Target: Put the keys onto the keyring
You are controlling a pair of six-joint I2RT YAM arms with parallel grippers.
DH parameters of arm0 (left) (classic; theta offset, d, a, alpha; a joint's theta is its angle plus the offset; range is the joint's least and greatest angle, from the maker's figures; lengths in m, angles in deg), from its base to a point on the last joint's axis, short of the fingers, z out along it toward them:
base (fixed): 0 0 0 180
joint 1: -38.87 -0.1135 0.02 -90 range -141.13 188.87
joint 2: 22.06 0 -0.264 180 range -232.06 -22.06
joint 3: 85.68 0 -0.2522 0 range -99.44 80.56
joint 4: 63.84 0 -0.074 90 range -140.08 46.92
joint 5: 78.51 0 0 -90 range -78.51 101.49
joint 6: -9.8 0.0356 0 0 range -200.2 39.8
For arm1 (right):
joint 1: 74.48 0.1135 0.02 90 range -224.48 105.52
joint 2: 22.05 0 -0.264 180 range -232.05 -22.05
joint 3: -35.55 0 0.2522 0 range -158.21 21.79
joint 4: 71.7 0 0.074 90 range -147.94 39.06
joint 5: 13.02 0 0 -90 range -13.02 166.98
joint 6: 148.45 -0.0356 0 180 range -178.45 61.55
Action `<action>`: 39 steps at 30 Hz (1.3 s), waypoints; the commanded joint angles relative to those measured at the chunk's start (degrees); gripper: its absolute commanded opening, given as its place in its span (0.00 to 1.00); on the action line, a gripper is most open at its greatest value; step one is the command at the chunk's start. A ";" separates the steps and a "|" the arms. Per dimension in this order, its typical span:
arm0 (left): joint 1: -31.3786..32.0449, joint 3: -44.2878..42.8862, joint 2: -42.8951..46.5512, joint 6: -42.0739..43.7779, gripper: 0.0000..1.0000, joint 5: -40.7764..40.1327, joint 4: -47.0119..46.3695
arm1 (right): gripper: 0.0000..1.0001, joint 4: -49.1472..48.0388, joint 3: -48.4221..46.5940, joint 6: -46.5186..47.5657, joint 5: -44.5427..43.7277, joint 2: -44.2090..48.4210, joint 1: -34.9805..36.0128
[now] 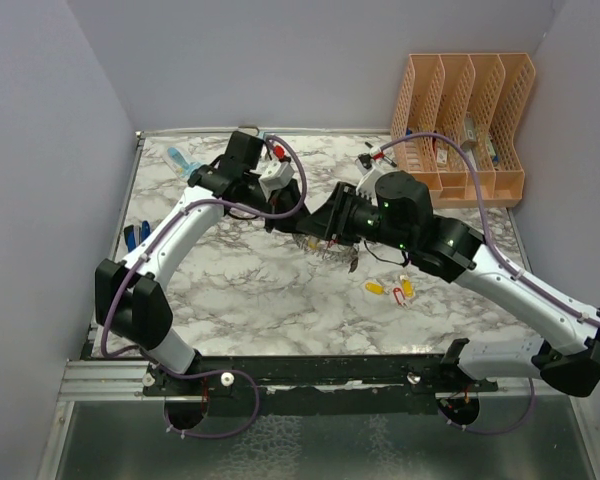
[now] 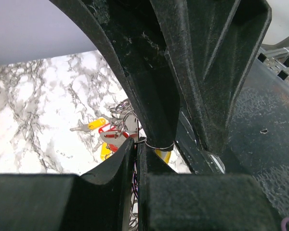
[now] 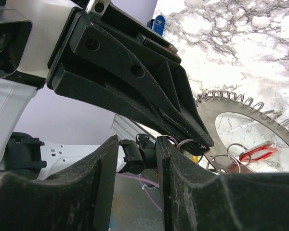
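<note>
**Marble, yellow, red and grey**

My counter [image 1: 240, 290] is white marble veined with grey. The keys [image 1: 376, 288] wear yellow tags, a few red. The keyring [image 3: 213, 115] is plain grey metal. My left hand [image 2: 136, 144] and right hand [image 3: 137, 144] are matte black. The cables [image 1: 290, 170] are purple and the rack [image 1: 465, 120] is pale orange.

Robot lab cell: grey partition walls [image 1: 40, 150], marble-print tabletop [image 1: 250, 290], aluminium mounting rail [image 1: 100, 378].
</note>
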 commanded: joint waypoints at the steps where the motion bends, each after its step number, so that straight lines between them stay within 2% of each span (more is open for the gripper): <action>1: 0.81 -3.55 -2.14 7.94 0.00 3.90 2.97 | 0.37 -2.30 -4.57 -0.81 -0.25 -0.92 2.81; 5: 0.80 -9.12 -5.70 22.98 0.00 5.72 19.29 | 0.37 0.04 -7.31 -0.26 -1.79 -1.36 3.26; 9: 0.80 -15.68 -11.78 43.07 0.00 7.60 39.80 | 0.41 3.42 -10.58 0.38 -2.65 -2.81 3.88; 20: 0.81 -15.37 -11.23 45.39 0.00 8.10 40.83 | 0.52 9.62 -15.27 0.49 -5.25 -5.42 4.91; 24: 0.90 -16.24 -11.28 44.87 0.00 8.10 40.83 | 0.60 11.69 -16.81 0.38 -5.95 -6.11 5.37; 33: 0.89 -16.78 -10.79 45.03 0.00 8.10 40.83 | 0.70 12.72 -16.59 -1.09 -3.06 -7.43 7.46; 39: 0.89 -17.03 -10.93 45.26 0.00 8.19 40.83 | 0.78 13.83 -14.53 -3.31 -4.39 -6.33 9.27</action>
